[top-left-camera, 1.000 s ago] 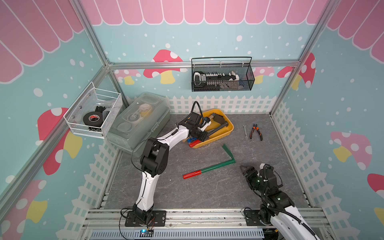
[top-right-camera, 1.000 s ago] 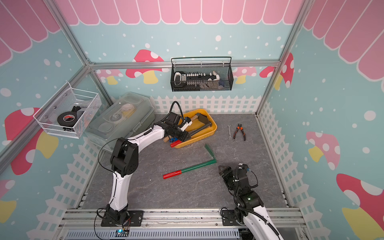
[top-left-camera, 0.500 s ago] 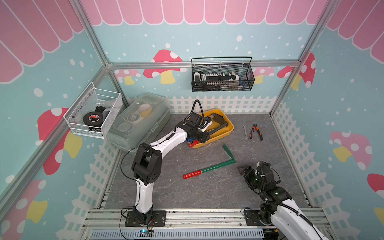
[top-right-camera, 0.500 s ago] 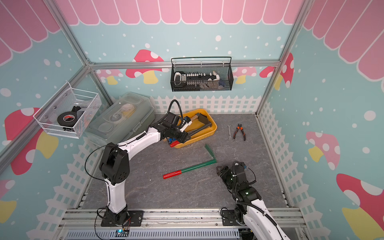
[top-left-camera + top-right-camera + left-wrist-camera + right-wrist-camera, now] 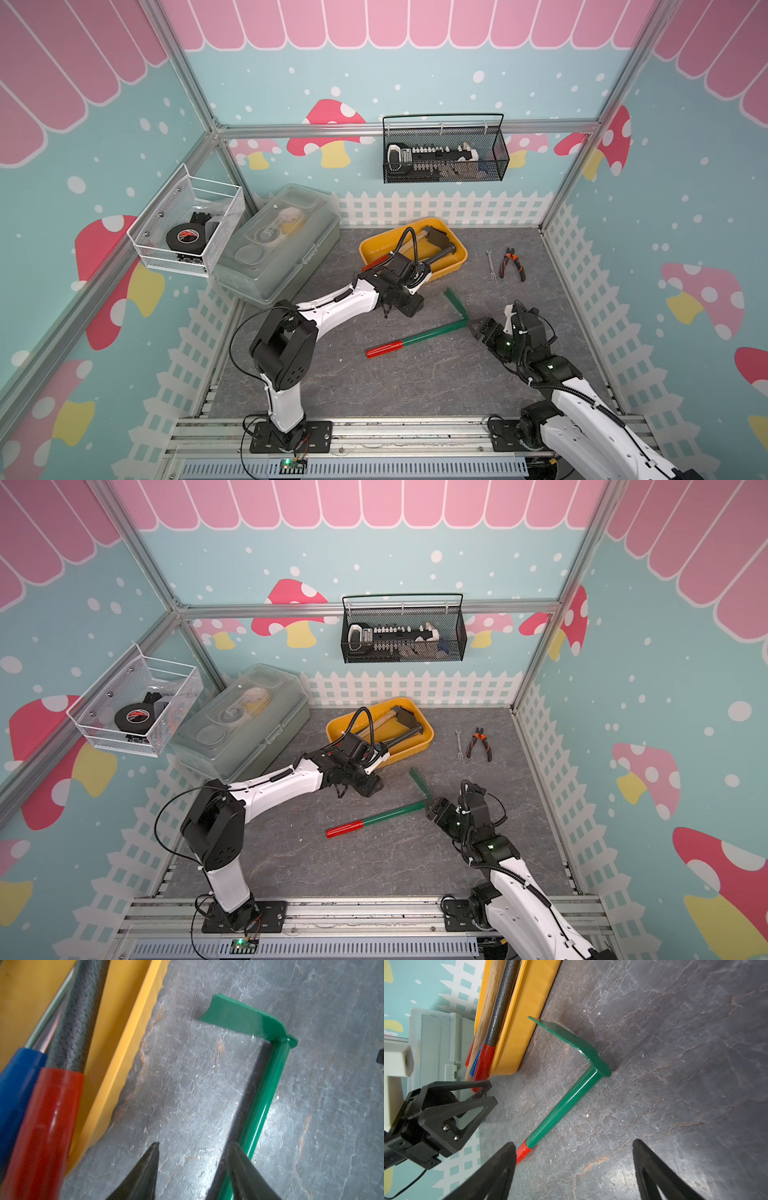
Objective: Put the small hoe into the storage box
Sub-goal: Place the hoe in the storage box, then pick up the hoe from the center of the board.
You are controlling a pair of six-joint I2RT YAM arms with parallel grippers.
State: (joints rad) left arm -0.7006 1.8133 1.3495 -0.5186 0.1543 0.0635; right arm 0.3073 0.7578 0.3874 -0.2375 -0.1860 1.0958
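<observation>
Nearest the base rail, my right end effector (image 5: 477, 327) hangs just above the grey, slate-patterned surface (image 5: 374, 386). Its jaws are spread wide and hold nothing. Its tips are close to the corner where the small hoe's shaft meets its blade.

The small hoe (image 5: 432, 332) is a green metal rod with a red grip and a flat green blade set at a right angle. It lies flat on the surface in both top views, outside the box, with the blade end towards the box. In the right wrist view, the hoe (image 5: 562, 1105) lies ahead of the open jaws, with the box beside it.

Beyond it, my left end effector (image 5: 405, 307) is low over the surface between the hoe and the box, partly open and empty. The green shaft (image 5: 264, 1101) runs just beside one finger, not between the two.

Farther back is the storage box (image 5: 451, 268), a shallow yellow plastic tray with a rolled rim. It already holds several long-handled tools.

I judge this to be the approach step, with the grasp not yet made. Next, one end effector should straddle the thin shaft, close firmly, lift, and carry the hoe over the rim.
</observation>
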